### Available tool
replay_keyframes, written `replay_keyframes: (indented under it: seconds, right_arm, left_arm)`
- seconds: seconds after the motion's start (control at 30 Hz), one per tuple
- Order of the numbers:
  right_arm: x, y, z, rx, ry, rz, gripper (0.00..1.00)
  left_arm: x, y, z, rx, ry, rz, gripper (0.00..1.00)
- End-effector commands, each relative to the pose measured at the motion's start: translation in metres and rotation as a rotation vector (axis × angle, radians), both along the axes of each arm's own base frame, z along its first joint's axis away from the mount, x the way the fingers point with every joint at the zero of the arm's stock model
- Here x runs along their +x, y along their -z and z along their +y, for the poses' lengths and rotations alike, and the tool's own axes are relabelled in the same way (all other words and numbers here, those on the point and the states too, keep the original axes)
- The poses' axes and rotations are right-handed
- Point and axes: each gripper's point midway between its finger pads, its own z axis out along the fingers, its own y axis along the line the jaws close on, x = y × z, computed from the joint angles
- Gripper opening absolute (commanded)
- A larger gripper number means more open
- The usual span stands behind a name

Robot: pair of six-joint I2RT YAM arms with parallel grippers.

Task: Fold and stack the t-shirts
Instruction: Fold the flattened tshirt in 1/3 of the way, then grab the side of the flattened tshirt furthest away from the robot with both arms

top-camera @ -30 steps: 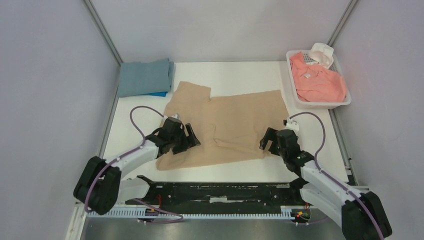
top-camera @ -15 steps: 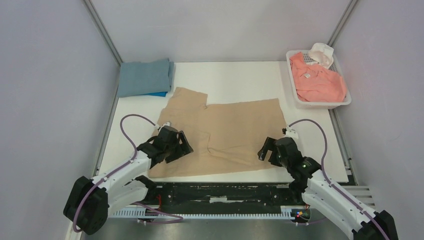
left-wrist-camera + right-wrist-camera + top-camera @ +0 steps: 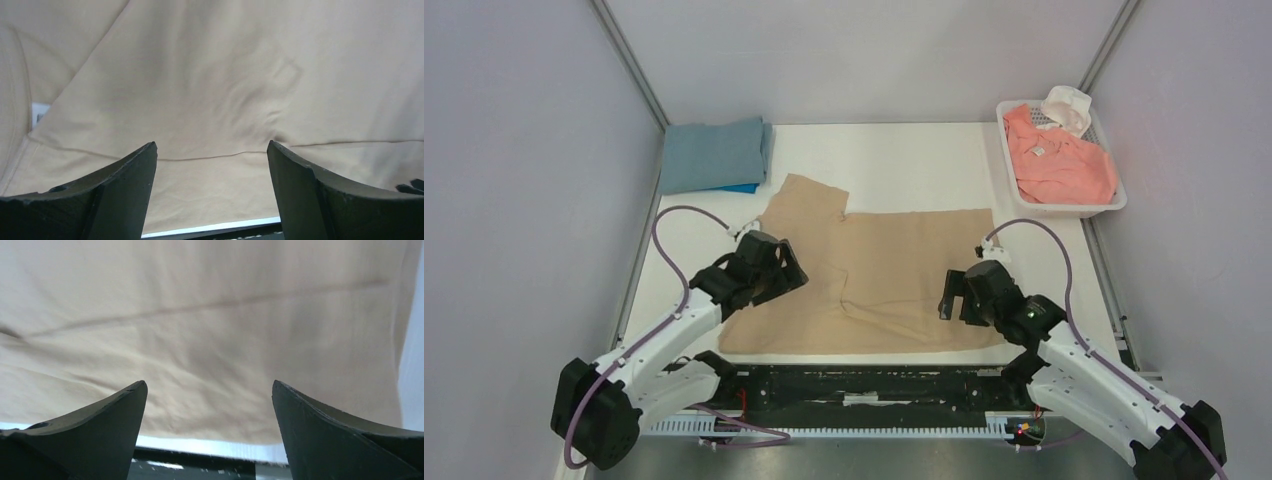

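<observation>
Tan t-shirt (image 3: pixel 894 270) spread on table (image 3: pixel 904 160)

White table (image 3: pixel 904 160): tan t-shirt (image 3: pixel 894 270), blue t-shirt stack (image 3: pixel 714 155), basket (image 3: pixel 1064 210)

No legible text, label or number anywhere.

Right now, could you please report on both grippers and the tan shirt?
Left gripper open, over tan shirt, left side. Right gripper open, over its near right edge. Shirt spread on table, creased. Nothing blocking.
</observation>
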Motion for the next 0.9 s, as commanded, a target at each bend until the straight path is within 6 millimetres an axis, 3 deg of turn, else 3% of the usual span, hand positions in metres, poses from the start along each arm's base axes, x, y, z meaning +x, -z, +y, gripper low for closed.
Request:
replay_keyframes:
  seconds: [0.0, 0.1, 0.17, 0.3, 0.37, 0.53, 0.6, 0.7, 0.87]
  right_arm:
    - [0.066, -0.065, 0.011, -0.005, 0.024, -0.302, 0.98]
    - [0.099, -0.101, 0.005, -0.040, 0.114, -0.444, 0.98]
    - [0.117, -0.116, 0.002, -0.060, 0.163, -0.525, 0.98]
    - [0.138, -0.116, 0.012, -0.077, 0.148, -0.569, 0.98]
    - [0.144, -0.109, 0.012, -0.127, 0.130, -0.539, 0.98]
    - [0.155, -0.098, -0.011, -0.154, 0.201, -0.511, 0.98]
    - [0.157, -0.092, -0.008, -0.120, 0.173, -0.500, 0.98]
    - [0.158, -0.083, -0.011, -0.113, 0.158, -0.476, 0.98]
    - [0.157, -0.072, -0.009, -0.094, 0.134, -0.439, 0.98]
  left_arm:
    - [0.058, -0.081, -0.014, -0.025, 0.019, -0.238, 0.87]
    - [0.097, -0.113, -0.017, 0.001, 0.015, -0.300, 0.87]
    - [0.135, -0.130, -0.017, 0.013, 0.003, -0.341, 0.87]
    - [0.204, -0.109, -0.025, -0.009, 0.064, -0.270, 0.87]
    - [0.242, -0.101, -0.019, 0.029, 0.055, -0.274, 0.87]
    - [0.323, -0.055, 0.011, 0.142, 0.001, -0.204, 0.87]
    - [0.343, -0.030, 0.014, 0.135, 0.016, -0.156, 0.87]
    - [0.365, -0.016, 0.013, 0.114, 0.038, -0.152, 0.87]
    - [0.373, 0.013, 0.017, 0.159, 0.054, -0.104, 0.87]
